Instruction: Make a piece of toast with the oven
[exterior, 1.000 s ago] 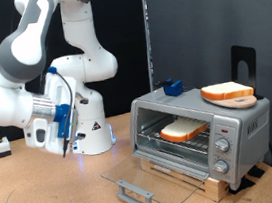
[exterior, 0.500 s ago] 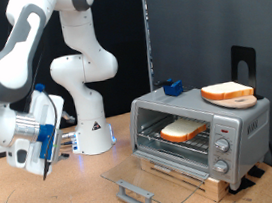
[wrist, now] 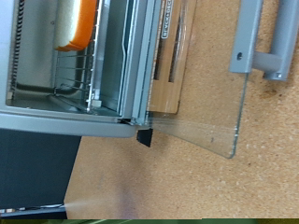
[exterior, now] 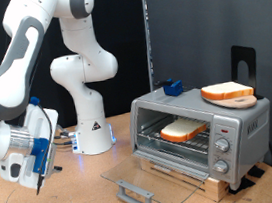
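The silver-grey oven (exterior: 202, 128) stands at the exterior view's right, and its glass door (exterior: 151, 178) hangs open above the table. The piece of toast (exterior: 183, 130), cream with an orange-brown crust, lies on the wire rack inside. My gripper (exterior: 33, 174) hangs low at the exterior view's far left, well away from the oven, with nothing seen in it. The wrist view shows the oven's open mouth (wrist: 65, 84), the toast (wrist: 75, 23) on the rack, the glass door (wrist: 201, 107) and its grey handle (wrist: 266, 37). My fingers do not show there.
A small blue block (exterior: 172, 88) and a second piece of toast on a flat tan board (exterior: 228, 93) lie on the oven's top. A black stand (exterior: 242, 62) rises behind it. The oven rests on a wooden base (exterior: 202, 181). The robot's white base (exterior: 92, 137) stands behind.
My arm has swung down and towards the exterior view's left, away from the oven. The oven, the open door and the toast have not moved.
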You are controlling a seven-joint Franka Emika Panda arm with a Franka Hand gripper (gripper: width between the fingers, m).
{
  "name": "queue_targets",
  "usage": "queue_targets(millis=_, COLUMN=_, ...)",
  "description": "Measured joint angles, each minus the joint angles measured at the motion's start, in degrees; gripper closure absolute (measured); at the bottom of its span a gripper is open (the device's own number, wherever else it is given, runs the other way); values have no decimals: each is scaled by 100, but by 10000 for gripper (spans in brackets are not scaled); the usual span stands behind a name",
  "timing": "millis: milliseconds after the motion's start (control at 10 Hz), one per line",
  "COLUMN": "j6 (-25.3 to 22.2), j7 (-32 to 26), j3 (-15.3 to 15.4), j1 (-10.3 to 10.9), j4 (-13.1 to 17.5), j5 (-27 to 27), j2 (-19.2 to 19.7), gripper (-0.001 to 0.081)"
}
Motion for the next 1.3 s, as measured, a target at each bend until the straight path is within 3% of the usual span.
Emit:
queue_targets(millis=200, j6=-457, j7=-126, j3=1, j1=-51, j4=84, j5=-124, j2=115, gripper=-3)
queue_targets(millis=300, j6=-465, j7=-86, j3=0, j1=-68, j4=103, j5=-137, j2=253, gripper=-3)
queue_targets(millis=600, j6=-270, j7=318, j3=49, j1=-26, j4=161, j5=-239, j2=884, gripper=-3)
queue_targets(millis=700, j6=47, j7=348, j3=65, j1=20, j4=127, j5=-239, j2=1063, gripper=-3)
queue_targets(millis=900, j6=198, j7=361, j3=54, j1=85, j4=124, j5=-219, j2=1163, gripper=-3)
queue_targets(millis=1300, j6=-231, j7=-12, j3=209, j1=-81, j4=28, j5=136, j2=1315, gripper=-3)
